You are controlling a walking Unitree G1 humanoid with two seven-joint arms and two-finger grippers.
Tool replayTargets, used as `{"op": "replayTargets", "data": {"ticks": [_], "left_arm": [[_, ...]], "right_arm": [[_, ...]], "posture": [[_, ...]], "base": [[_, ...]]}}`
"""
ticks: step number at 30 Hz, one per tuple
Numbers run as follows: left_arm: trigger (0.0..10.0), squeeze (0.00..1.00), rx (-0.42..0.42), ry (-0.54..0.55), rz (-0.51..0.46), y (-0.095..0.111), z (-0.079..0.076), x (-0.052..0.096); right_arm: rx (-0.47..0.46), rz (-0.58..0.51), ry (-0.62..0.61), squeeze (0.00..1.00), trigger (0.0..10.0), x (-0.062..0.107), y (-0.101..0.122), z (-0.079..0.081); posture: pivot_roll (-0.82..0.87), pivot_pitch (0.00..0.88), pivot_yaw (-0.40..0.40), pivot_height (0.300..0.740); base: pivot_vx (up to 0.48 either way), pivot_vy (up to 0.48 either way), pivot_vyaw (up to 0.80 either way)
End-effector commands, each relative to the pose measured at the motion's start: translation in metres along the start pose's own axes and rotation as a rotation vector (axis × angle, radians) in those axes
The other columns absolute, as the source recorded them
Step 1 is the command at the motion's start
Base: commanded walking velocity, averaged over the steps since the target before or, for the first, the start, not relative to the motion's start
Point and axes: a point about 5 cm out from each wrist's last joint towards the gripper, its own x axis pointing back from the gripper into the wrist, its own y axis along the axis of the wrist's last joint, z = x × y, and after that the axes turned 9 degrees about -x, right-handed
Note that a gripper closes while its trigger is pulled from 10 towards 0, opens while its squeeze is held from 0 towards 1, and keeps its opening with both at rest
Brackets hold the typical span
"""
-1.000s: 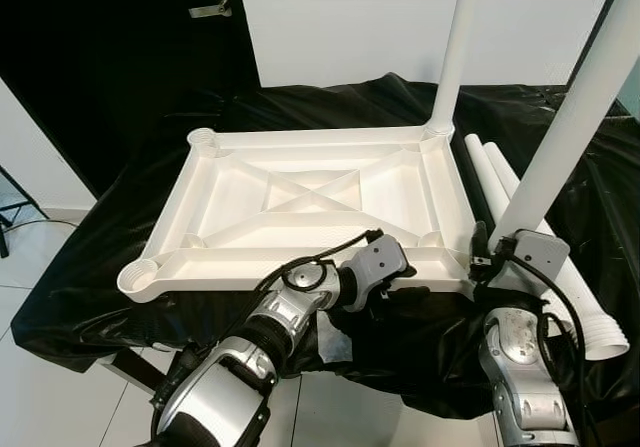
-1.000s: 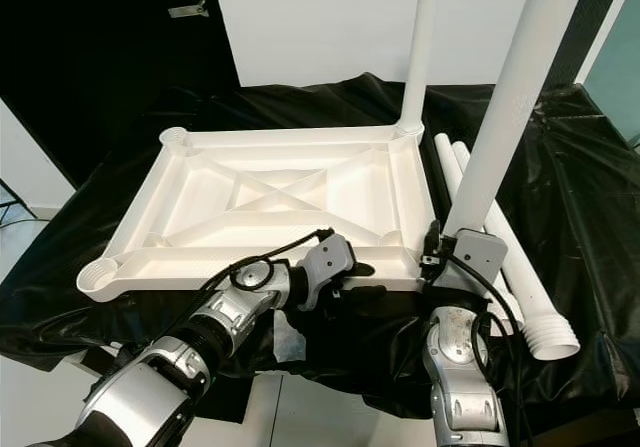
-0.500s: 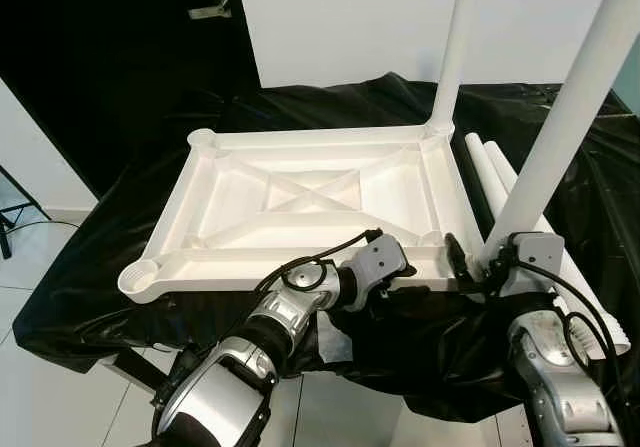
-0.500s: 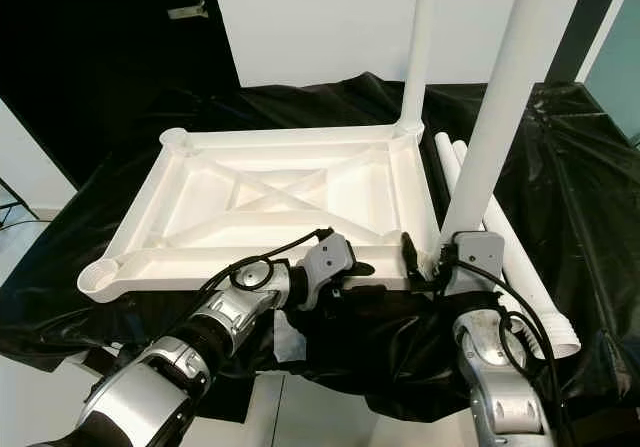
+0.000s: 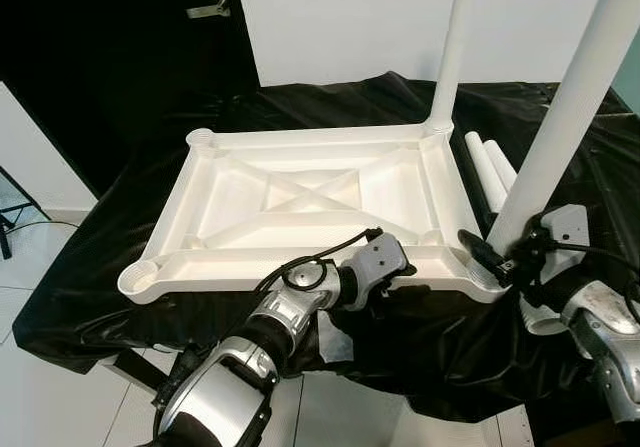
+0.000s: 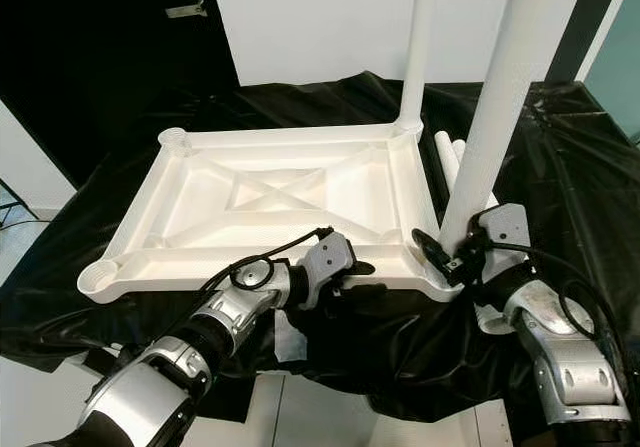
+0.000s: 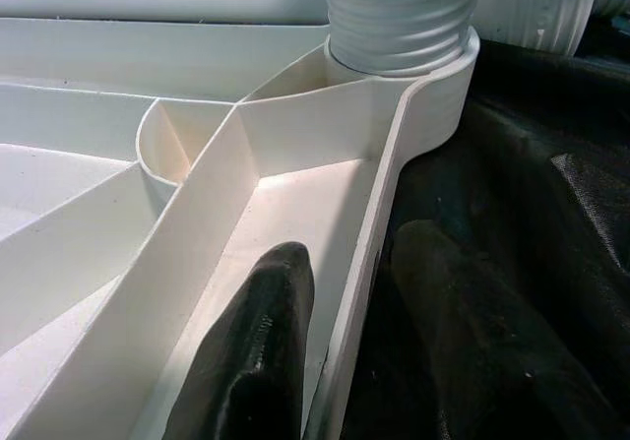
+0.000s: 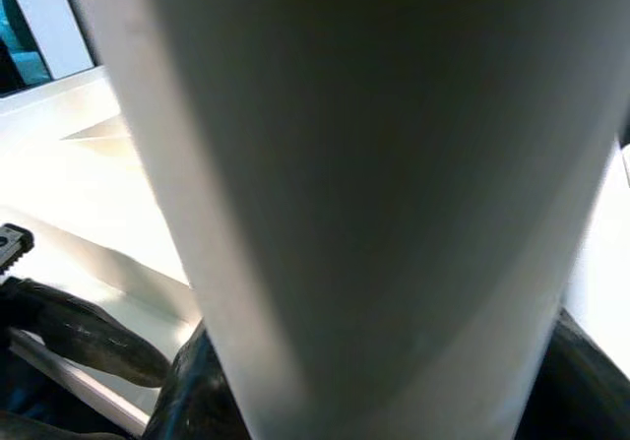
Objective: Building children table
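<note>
Right claw [image 5: 497, 264] swung sideways; two upright legs [image 5: 560, 127].

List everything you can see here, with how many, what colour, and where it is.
Table top: one, white, upside down on the black sheet.
Fitted legs: two, white, upright in the far right socket and near right socket.
Loose legs: two, white, lying right of the table top.
Black sheet: one, covering the work surface.
Door handle: one, metal, top left.
Left gripper: straddling the table top's near rim.
Right gripper: around the near right leg's base.
</note>
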Motion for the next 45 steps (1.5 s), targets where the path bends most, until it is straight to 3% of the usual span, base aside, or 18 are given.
{"op": "replayTargets", "data": {"ticks": [1, 5, 6, 9, 13, 15, 20, 22, 29, 30, 32, 33, 34, 35, 36, 43, 44, 45], "left_arm": [[10.0, 0.0, 0.078, -0.132, 0.081, -0.024, -0.019, 0.004], [10.0, 0.0, 0.077, -0.135, 0.084, -0.025, -0.019, 0.005], [10.0, 0.0, 0.076, -0.137, 0.085, -0.025, -0.019, 0.005], [10.0, 0.0, 0.074, -0.14, 0.086, -0.025, -0.019, 0.005], [10.0, 0.0, 0.072, -0.142, 0.087, -0.025, -0.019, 0.005], [10.0, 0.0, 0.071, -0.14, 0.087, -0.024, -0.019, 0.005], [10.0, 0.0, 0.073, -0.136, 0.088, -0.025, -0.018, 0.006], [10.0, 0.0, 0.082, -0.131, 0.094, -0.028, -0.02, 0.008], [10.0, 0.0, 0.088, -0.126, 0.088, -0.027, -0.021, 0.006], [10.0, 0.0, 0.089, -0.121, 0.087, -0.027, -0.021, 0.005], [10.0, 0.0, 0.09, -0.119, 0.087, -0.027, -0.02, 0.005], [10.0, 0.0, 0.091, -0.116, 0.088, -0.028, -0.02, 0.006], [10.0, 0.0, 0.091, -0.116, 0.088, -0.028, -0.02, 0.006], [10.0, 0.0, 0.092, -0.115, 0.089, -0.028, -0.021, 0.006], [10.0, 0.0, 0.094, -0.115, 0.089, -0.029, -0.021, 0.006], [10.0, 0.0, 0.098, -0.114, 0.088, -0.03, -0.023, 0.005], [10.0, 0.0, 0.1, -0.113, 0.088, -0.03, -0.023, 0.005], [10.0, 0.0, 0.101, -0.113, 0.088, -0.03, -0.023, 0.005]], "right_arm": [[-0.068, 0.064, 0.066, 0.0, 0.0, -0.001, -0.016, 0.01], [-0.109, 0.064, 0.052, 0.0, 0.0, -0.001, -0.02, 0.011], [-0.138, 0.049, 0.01, 0.0, 0.0, -0.002, -0.023, 0.011], [-0.168, -0.097, -0.319, 0.0, 0.0, -0.003, -0.027, 0.009], [-0.127, -0.125, -0.458, 0.0, 0.0, 0.002, -0.029, 0.009], [-0.173, -0.122, -0.54, 0.0, 0.0, 0.006, -0.039, 0.029], [-0.201, -0.126, -0.585, 0.0, 0.0, 0.005, -0.042, 0.039], [-0.165, -0.168, -0.791, 0.0, 0.0, 0.002, -0.037, 0.036], [-0.157, -0.16, -0.82, 0.0, 0.0, -0.006, -0.04, 0.033], [-0.158, -0.152, -0.798, 0.0, 5.2, -0.008, -0.04, 0.034], [-0.158, -0.147, -0.787, 0.0, 5.2, -0.009, -0.041, 0.034], [-0.154, -0.145, -0.785, 0.0, 10.0, -0.009, -0.041, 0.034], [-0.154, -0.145, -0.785, 0.0, 10.0, -0.009, -0.041, 0.034], [-0.151, -0.146, -0.788, 0.8, 10.0, -0.008, -0.041, 0.034], [-0.15, -0.148, -0.778, 1.0, 10.0, -0.008, -0.04, 0.033], [-0.155, -0.14, -0.704, 1.0, 10.0, -0.01, -0.04, 0.032], [-0.144, -0.159, -0.634, 0.0, 10.0, -0.012, -0.035, 0.032], [-0.133, -0.17, -0.541, 0.0, 10.0, -0.014, -0.029, 0.03]], "posture": [[-0.17, 0.0, 0.059, 0.74], [-0.17, 0.0, 0.063, 0.74], [-0.17, 0.0, 0.065, 0.74], [-0.17, 0.0, 0.072, 0.74], [-0.17, 0.0, 0.07, 0.74], [-0.16, 0.0, 0.065, 0.74], [-0.16, 0.0, 0.065, 0.74], [-0.16, 0.0, 0.059, 0.74], [-0.15, 0.0, 0.051, 0.74], [-0.15, 0.0, 0.047, 0.74], [-0.15, 0.0, 0.047, 0.74], [-0.15, 0.0, 0.044, 0.74], [-0.15, 0.0, 0.044, 0.74], [-0.15, 0.0, 0.042, 0.74], [-0.15, 0.0, 0.041, 0.74], [-0.15, 0.0, 0.038, 0.74], [-0.16, 0.0, 0.039, 0.74], [-0.16, 0.0, 0.041, 0.74]], "base": [[0.0, 0.0, 0.0], [0.0, 0.0, 0.0], [0.0, 0.0, 0.0], [0.0, 0.0, 0.0], [0.0, 0.0, 0.0], [0.0, 0.0, 0.0], [0.0, 0.0, 0.0], [0.0, 0.0, 0.0], [0.0, 0.0, 0.0], [0.0, 0.0, 0.0], [0.0, 0.0, 0.0], [0.0, 0.0, 0.0], [0.0, 0.0, 0.0], [0.0, 0.0, 0.0], [0.0, 0.0, 0.0], [0.0, 0.0, 0.0], [0.0, 0.0, 0.0], [0.0, 0.0, 0.0]]}}
